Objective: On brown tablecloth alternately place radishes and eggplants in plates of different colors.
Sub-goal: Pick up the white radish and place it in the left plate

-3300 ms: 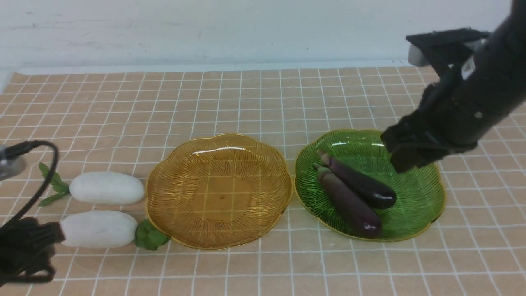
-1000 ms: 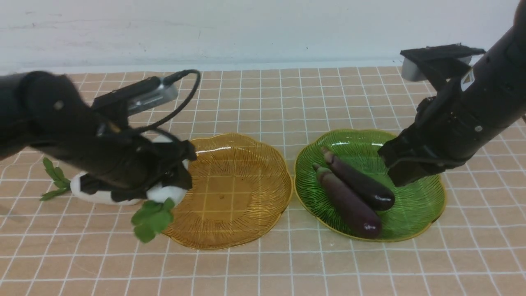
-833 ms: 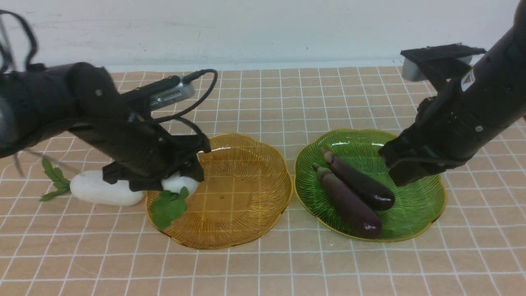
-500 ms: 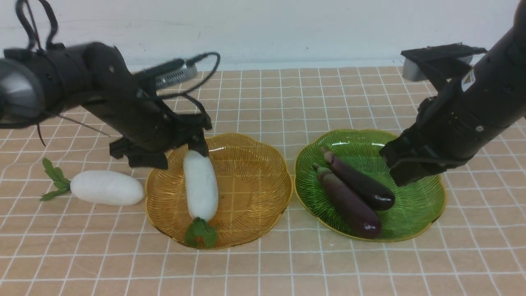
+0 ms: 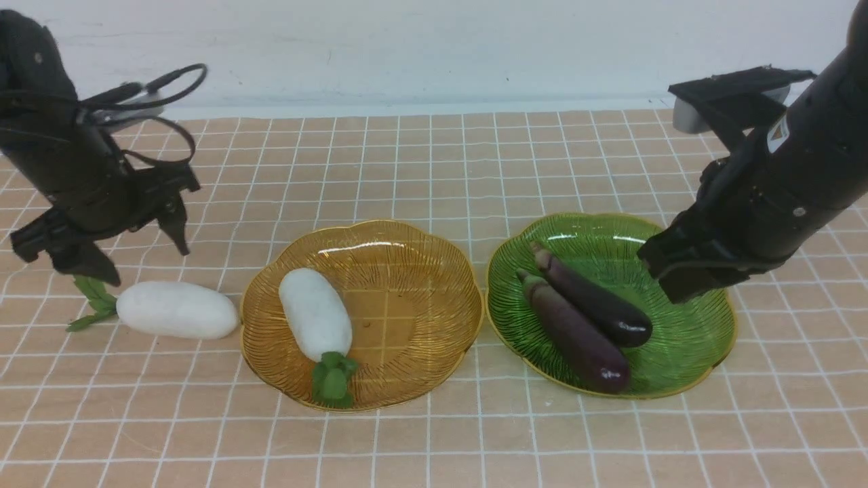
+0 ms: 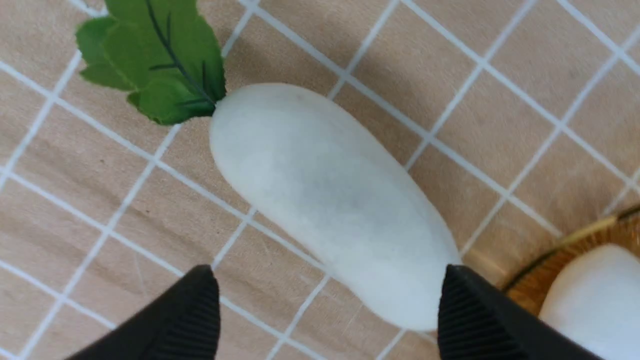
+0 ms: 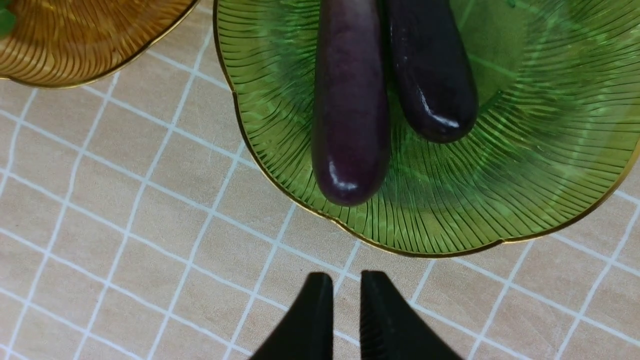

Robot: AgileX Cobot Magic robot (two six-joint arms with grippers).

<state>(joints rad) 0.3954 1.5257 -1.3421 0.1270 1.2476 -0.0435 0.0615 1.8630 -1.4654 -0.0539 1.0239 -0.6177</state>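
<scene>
On the brown tablecloth, one radish lies in the amber plate, leaves toward the front. The other radish lies on the cloth left of that plate. Both eggplants lie side by side in the green plate. My left gripper is open and empty, just above the cloth radish. In the left wrist view that radish lies between the spread fingers. My right gripper hangs over the green plate's right side, shut and empty; in the right wrist view the gripper is beside the plate.
A pale wall runs along the cloth's far edge. The amber plate's rim and the plated radish sit close beside the cloth radish. The amber plate also shows in the right wrist view, next to the green one.
My left gripper carried the near radish into the amber plate, let it go, and moved back left over the other radish. The right arm barely moved.
</scene>
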